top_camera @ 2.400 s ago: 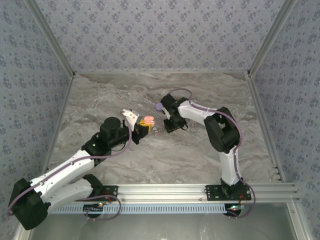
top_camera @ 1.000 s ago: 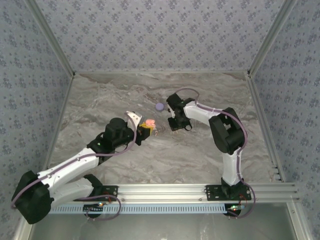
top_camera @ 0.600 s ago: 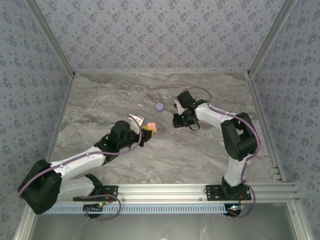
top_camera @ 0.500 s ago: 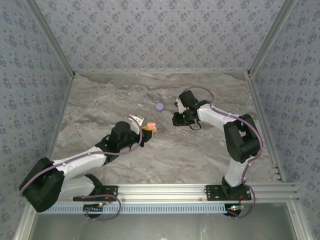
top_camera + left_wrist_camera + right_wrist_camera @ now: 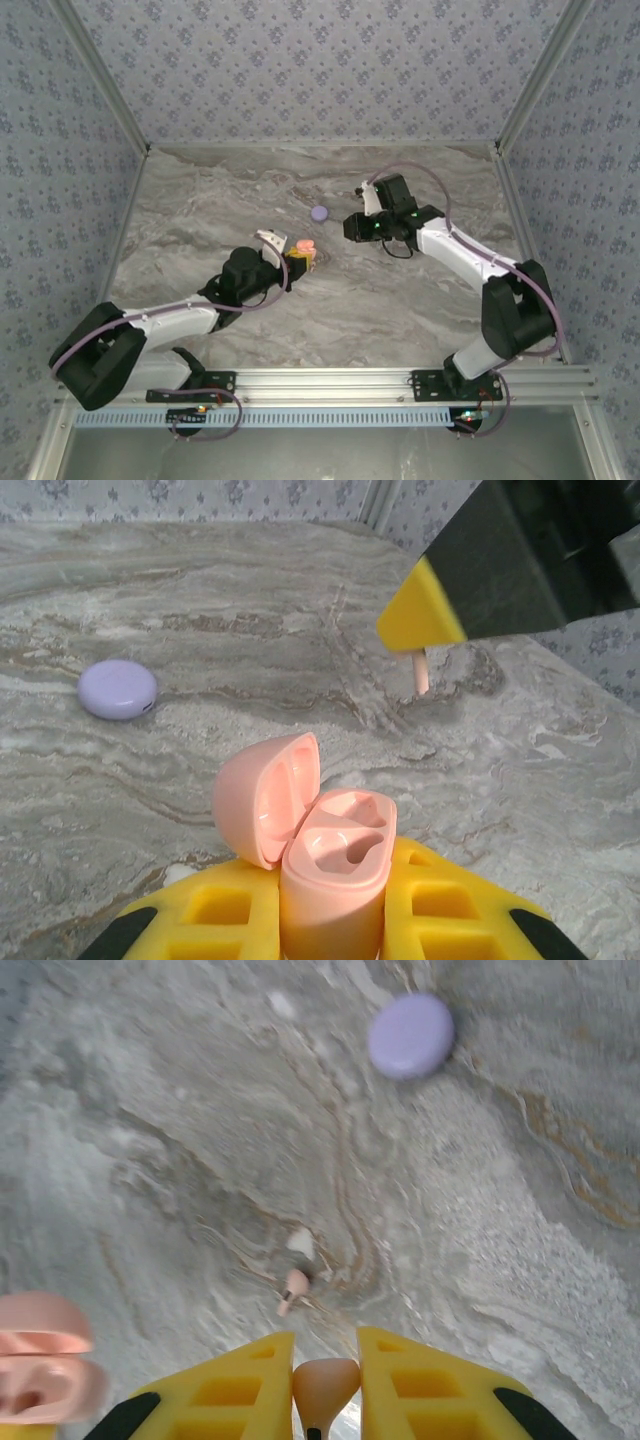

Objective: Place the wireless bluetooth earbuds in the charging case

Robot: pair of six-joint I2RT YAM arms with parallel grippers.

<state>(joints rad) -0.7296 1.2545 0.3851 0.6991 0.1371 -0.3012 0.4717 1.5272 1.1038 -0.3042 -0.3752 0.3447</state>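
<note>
The left gripper (image 5: 331, 888) clamps the open case (image 5: 335, 848), sockets up. The right gripper (image 5: 326, 1346) pinches an earbud (image 5: 324, 1384), stem pointing down, hanging just right of the case and higher. A second earbud (image 5: 293, 1288) lies on the table (image 5: 520, 1260) nearby.

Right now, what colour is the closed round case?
The closed case is lilac; clearest in left wrist view.

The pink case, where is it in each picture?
Top external: the pink case is near the middle of the table, held at the tip of the left gripper.
Left wrist: bottom centre, with its lid open.
Right wrist: at the left edge, low down.
Shared landmark: the round purple case, lying on the table in the left wrist view and the right wrist view too.
</note>
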